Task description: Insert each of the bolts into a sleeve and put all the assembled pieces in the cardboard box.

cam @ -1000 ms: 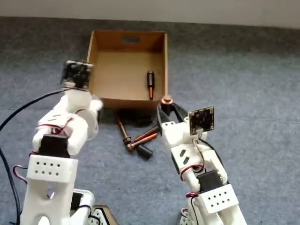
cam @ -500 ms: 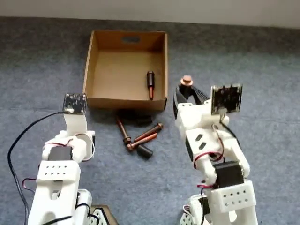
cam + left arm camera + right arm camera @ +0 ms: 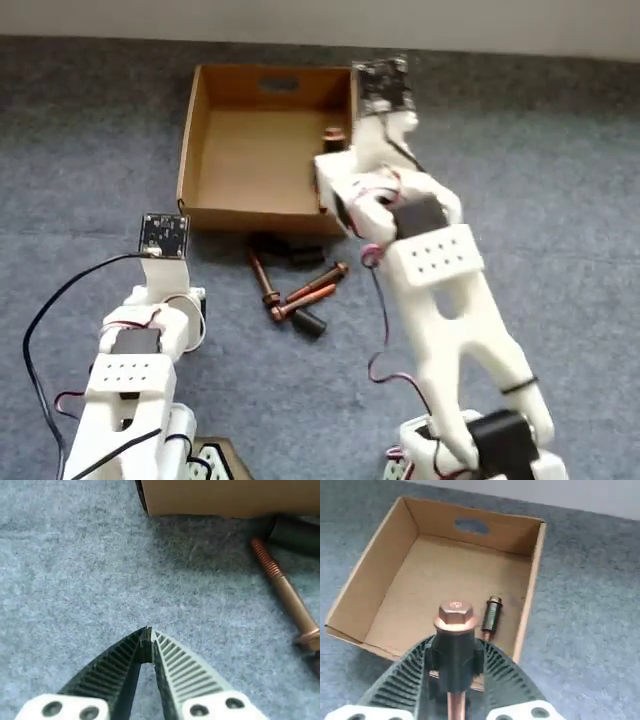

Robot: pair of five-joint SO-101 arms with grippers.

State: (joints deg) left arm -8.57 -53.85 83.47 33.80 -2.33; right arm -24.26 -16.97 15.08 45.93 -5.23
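My right gripper is shut on an assembled piece, a copper bolt standing upright in a black sleeve. It hangs over the right side of the cardboard box, where the bolt head shows above the box floor. Another assembled piece lies on the box floor by the right wall. My left gripper is shut and holds nothing, low over the carpet in front of the box's left front corner. Loose bolts lie in front of the box.
A black sleeve lies by the bolt heads, and more dark sleeves rest against the box's front wall. One copper bolt and a sleeve lie near my left gripper. Grey carpet spreads all around.
My right arm has swung from the box's front right corner up and over the box, carrying the bolt and sleeve. My left arm has come down low over the carpet by the box's left front corner.
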